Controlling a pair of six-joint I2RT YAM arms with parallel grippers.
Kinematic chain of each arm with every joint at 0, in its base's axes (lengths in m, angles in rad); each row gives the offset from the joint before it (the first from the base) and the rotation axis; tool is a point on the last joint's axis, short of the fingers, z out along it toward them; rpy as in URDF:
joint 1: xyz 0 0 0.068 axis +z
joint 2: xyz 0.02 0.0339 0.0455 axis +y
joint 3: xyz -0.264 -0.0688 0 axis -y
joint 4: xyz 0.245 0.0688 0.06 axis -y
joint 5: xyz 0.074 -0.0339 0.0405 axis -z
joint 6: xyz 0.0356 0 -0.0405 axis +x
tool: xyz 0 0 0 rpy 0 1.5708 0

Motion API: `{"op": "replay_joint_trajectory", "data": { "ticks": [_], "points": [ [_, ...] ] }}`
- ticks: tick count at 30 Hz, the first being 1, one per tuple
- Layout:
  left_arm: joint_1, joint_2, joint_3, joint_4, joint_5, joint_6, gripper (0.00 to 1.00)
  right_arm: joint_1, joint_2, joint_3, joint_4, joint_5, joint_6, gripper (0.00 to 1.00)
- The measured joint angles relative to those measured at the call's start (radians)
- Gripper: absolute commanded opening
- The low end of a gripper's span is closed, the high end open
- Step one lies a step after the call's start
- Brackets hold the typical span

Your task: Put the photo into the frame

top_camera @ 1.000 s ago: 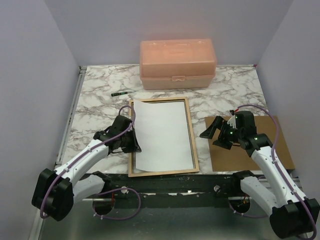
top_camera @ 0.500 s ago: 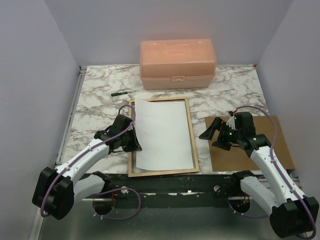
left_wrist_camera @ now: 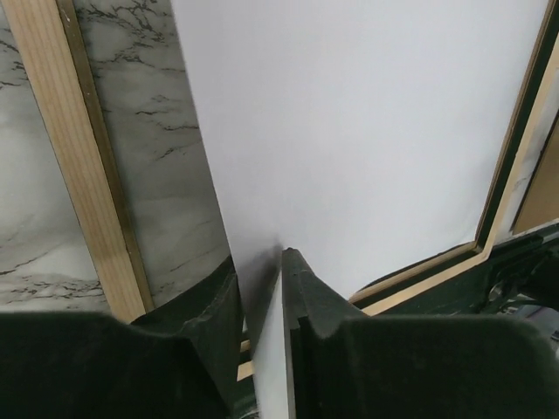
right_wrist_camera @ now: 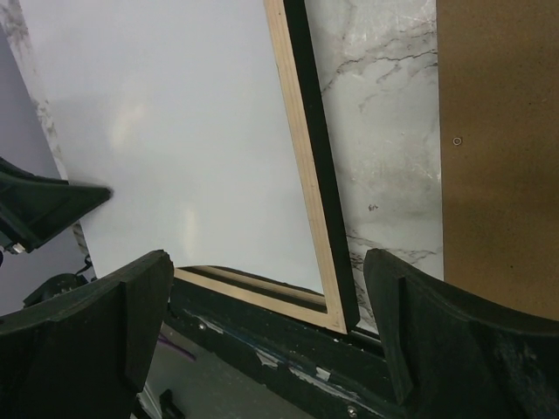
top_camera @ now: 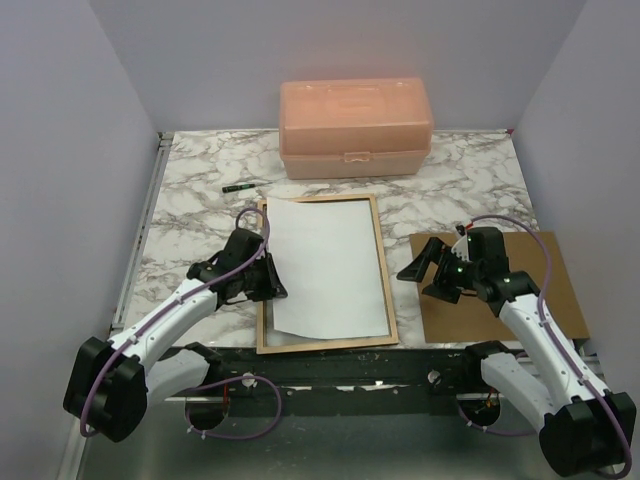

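Note:
The frame point(top_camera: 381, 262) lies wood-back up in the middle of the table. The photo point(top_camera: 328, 264) lies white reverse up over it, its left edge raised above the frame's left rail. My left gripper point(top_camera: 272, 285) is starting to open at the photo's left edge; the left wrist view shows the sheet point(left_wrist_camera: 367, 122) still between the fingers point(left_wrist_camera: 310, 297). My right gripper point(top_camera: 428, 272) is open and empty, just right of the frame's right rail point(right_wrist_camera: 307, 166), over the brown backing panel's left edge. The photo also shows in the right wrist view point(right_wrist_camera: 175, 131).
A brown fibreboard backing panel point(top_camera: 530, 300) lies at the right front. A closed peach plastic box point(top_camera: 355, 127) stands at the back. A small dark pen point(top_camera: 237, 187) lies left of it. The table's front edge point(top_camera: 330, 360) runs just below the frame.
My left gripper has shifted the photo slightly right, over the frame. My right gripper has crept a little left toward the frame's right rail.

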Motion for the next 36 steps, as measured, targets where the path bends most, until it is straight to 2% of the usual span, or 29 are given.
{"op": "replay_joint_trajectory", "data": {
  "ticks": [3, 6, 18, 26, 36],
  "points": [
    [0.0, -0.01, 0.0, -0.005, -0.006, 0.003, 0.52, 0.0, -0.019, 0.0, 0.0, 0.001, 0.007, 1.0],
    [0.0, -0.036, 0.0, -0.018, -0.02, 0.009, 0.63, 0.0, -0.041, 0.0, 0.0, 0.001, 0.011, 1.0],
    [0.0, -0.107, 0.002, -0.094, -0.057, 0.023, 0.76, 0.0, -0.051, -0.013, 0.0, 0.001, 0.019, 1.0],
    [0.0, -0.204, 0.071, -0.199, -0.085, 0.028, 0.87, 0.0, -0.031, -0.069, 0.023, 0.0, 0.042, 1.0],
    [0.0, -0.393, 0.131, -0.181, 0.029, 0.002, 0.97, 0.0, 0.068, -0.137, 0.122, -0.029, 0.079, 1.0]
  ]
}}
